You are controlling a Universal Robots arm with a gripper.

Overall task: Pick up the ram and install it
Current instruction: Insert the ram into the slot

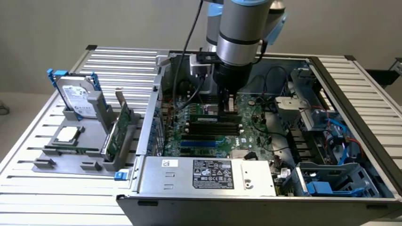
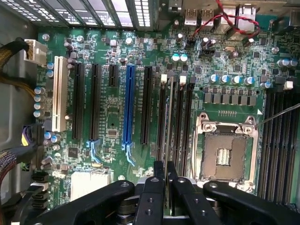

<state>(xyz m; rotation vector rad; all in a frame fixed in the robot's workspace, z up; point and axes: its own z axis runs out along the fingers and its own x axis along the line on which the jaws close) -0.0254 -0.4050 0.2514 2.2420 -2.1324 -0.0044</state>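
The ram [image 2: 170, 117] is seen edge-on as a thin grey-green strip running out from between my fingers. It lies along the black memory slots [image 2: 180, 122] beside the processor socket [image 2: 227, 150]; whether it touches a slot I cannot tell. My gripper [image 2: 165, 169] is shut on the ram near its middle. In the exterior view my gripper [image 1: 227, 104] reaches straight down into the open computer case, just above the row of black memory slots [image 1: 210, 125] on the green motherboard [image 1: 251, 134].
The case's metal walls surround the board, with the power supply [image 1: 210, 174] at the front and drive cages with blue and red cables [image 1: 326, 136] on the exterior view's right. A grey stand on the exterior view's left holds a hard drive [image 1: 78, 96], a processor chip [image 1: 68, 134] and an expansion card [image 1: 119, 127].
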